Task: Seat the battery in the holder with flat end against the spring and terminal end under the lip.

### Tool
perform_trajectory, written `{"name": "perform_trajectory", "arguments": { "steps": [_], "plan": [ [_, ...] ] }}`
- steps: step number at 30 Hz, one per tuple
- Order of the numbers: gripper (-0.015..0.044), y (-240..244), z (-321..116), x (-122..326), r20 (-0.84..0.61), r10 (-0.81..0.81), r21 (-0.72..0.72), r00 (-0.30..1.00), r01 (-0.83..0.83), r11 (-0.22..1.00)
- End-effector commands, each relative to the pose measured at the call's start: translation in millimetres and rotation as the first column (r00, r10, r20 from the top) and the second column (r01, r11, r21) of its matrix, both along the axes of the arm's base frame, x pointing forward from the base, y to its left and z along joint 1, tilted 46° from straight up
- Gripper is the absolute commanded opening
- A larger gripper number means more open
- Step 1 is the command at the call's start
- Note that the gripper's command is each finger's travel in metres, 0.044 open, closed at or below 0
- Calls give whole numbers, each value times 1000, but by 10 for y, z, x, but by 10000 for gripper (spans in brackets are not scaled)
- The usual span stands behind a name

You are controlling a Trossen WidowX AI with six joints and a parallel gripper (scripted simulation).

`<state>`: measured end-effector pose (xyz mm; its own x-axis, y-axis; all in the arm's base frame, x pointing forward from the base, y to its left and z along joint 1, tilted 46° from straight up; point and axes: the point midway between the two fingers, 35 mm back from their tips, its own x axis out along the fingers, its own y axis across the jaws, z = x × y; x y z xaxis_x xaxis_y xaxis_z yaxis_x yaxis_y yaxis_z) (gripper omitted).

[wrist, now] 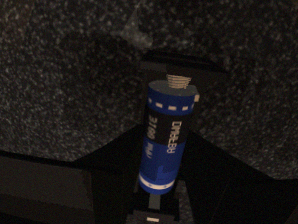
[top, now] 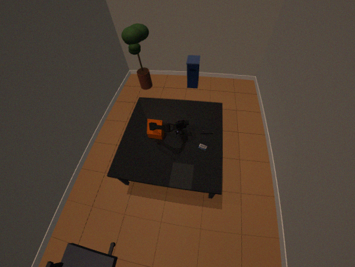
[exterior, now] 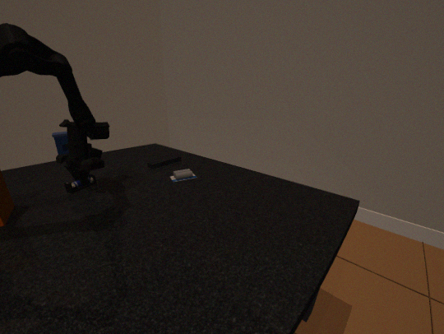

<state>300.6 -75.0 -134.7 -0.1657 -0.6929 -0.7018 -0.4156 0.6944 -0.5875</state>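
The gripper (exterior: 82, 174) (top: 181, 129) points down over the black table (exterior: 197, 255) (top: 131, 158), its fingers pinching the blue and black battery (wrist: 162, 137) (exterior: 82, 181) from either side. Below the fingertips is the dark holder (wrist: 182, 62) (exterior: 67, 188), with the battery lying lengthwise over it. In the wrist view the coil spring (wrist: 179, 81) shows at the far end of the battery, just beside its flat grey end, and the white-banded end lies near the holder's opposite end wall. The light is dim, so whether that end sits under the lip, or the battery lies fully down in the holder, is hard to say. Well apart from the gripper, out on the table on the side away from the orange block (top: 154, 131) (exterior: 4, 201), are a thin black bar (top: 206, 133) (exterior: 164, 162) and, near it, a small pale roll on a blue-edged base (top: 202, 146) (exterior: 183, 175).
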Motion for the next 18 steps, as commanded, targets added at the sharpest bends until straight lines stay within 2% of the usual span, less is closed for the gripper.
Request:
{"name": "perform_trajectory", "arguments": {
  "steps": [1, 18],
  "plan": [
    [77, -17, 13, -23, 6, -2, 4, 1000, 2, 1000],
    [77, -49, 49, -117, 12, 7, 6, 1000, -7, 1000]
  ]
}}
